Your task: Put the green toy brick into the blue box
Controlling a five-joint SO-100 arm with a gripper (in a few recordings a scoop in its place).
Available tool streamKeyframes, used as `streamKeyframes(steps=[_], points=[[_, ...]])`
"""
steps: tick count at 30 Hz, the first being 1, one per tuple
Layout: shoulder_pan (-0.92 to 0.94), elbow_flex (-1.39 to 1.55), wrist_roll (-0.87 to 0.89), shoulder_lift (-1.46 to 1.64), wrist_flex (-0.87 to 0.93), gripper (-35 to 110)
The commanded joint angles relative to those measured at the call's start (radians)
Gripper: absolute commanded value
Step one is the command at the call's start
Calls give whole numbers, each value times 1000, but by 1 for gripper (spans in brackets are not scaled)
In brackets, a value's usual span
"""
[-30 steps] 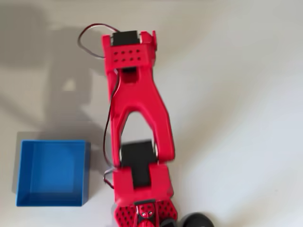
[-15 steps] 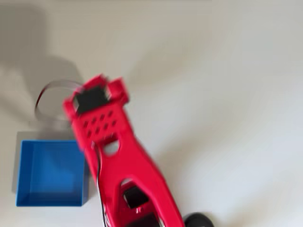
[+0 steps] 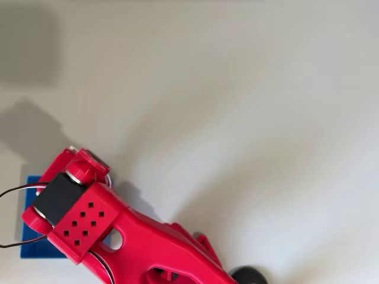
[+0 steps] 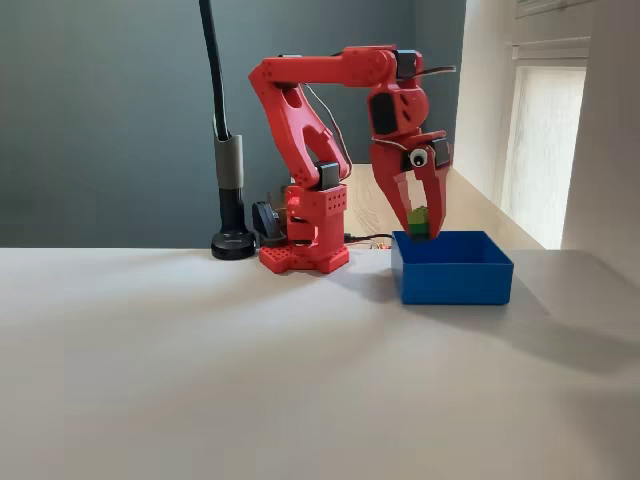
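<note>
Fixed view | claw [image 4: 421, 233] clamps green toy brick [image 4: 418, 219] above blue box [image 4: 452, 268] | brick's long axis unclear

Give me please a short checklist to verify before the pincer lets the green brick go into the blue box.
1. Brick is held: the green toy brick sits between the fingers of the pincer. Ok.
2. Pincer is over the box: in the fixed view its tips hang above the blue box, toward its left side. Ok.
3. Same from above: the arm covers most of the blue box, so where exactly the brick hangs is hidden. Cannot tell.
4. Tips are clear of the walls: they appear near the rim. Cannot tell.
5. Box stands flat on the table. Ok.
</note>
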Motion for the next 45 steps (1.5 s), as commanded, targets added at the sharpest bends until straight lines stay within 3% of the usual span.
streamKeyframes(steps=[1,11,22,27,33,40,45], points=[[-74,-25,2,43,12,0],[-120,-78,63,-245,12,0],[-178,-133,11,-408,17,0],[-195,-175,2,-417,58,14],[-212,-235,-6,-417,112,18],[-213,-360,37,-407,149,12],[-187,-491,91,-400,149,0]])
